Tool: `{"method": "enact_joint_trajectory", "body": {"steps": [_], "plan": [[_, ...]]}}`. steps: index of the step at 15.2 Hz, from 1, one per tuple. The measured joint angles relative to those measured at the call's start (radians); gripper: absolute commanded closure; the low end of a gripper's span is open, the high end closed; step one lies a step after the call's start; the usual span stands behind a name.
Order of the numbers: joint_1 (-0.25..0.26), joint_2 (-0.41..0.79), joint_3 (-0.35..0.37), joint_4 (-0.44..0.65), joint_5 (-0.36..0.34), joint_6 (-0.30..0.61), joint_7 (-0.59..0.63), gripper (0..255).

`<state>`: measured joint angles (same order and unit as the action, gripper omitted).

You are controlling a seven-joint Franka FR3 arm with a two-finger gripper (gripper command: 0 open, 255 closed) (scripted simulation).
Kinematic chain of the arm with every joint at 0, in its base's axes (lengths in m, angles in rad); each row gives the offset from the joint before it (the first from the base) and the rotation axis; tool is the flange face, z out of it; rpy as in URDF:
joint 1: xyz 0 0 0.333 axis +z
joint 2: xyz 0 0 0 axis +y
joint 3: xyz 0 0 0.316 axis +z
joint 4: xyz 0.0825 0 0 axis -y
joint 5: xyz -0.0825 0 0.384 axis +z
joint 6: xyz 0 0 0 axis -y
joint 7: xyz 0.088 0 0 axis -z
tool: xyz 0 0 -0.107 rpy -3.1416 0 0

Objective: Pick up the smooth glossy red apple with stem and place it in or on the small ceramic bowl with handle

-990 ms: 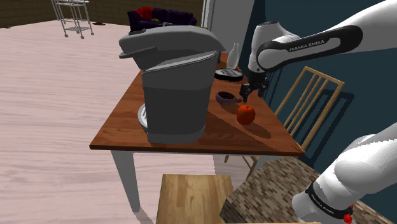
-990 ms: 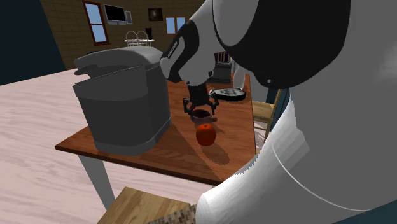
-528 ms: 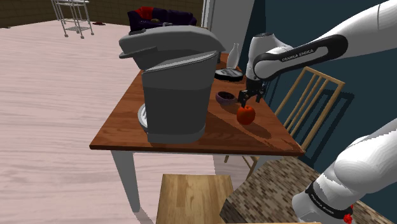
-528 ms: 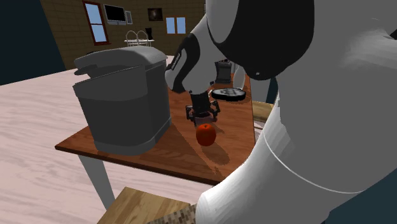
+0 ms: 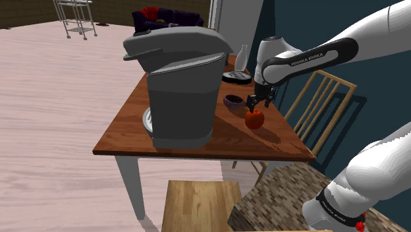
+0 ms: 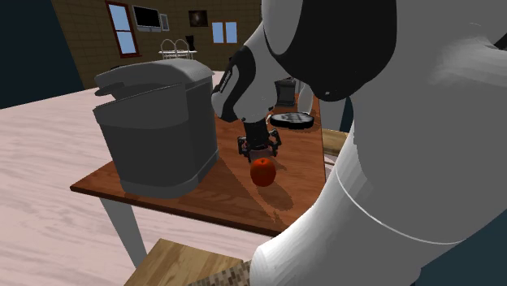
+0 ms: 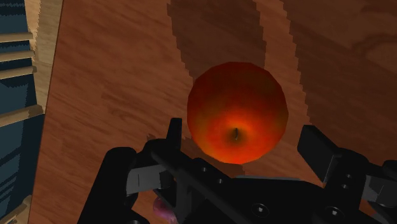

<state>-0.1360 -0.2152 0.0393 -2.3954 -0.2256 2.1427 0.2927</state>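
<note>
Fingers spread wide w/ nothing gripped. The gripper points down over the red apple, which sits stem-up on the wood table btwn the two fingers, w/ a clear gap on one side at least. In the shoulder view the fingertips hang just above the apple, which is near the table edge on that view's right. A small dark-purple bowl stands on the table just beside the apple, up and left in that view, not touching it. A big grey lidded bin takes the table's middle, left of the bowl. A dark round disc lies farther back, beyond the bowl.
</note>
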Motion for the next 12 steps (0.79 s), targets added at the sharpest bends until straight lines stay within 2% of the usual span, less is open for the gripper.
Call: {"method": "enact_joint_trajectory", "body": {"steps": [1, 12], "plan": [[0.000, 0.000, 0.000, 0.000, 0.000, 0.000, 0.000, 255], [0.000, -0.003, 0.000, 0.004, 0.001, -0.006, -0.002, 255]]}}
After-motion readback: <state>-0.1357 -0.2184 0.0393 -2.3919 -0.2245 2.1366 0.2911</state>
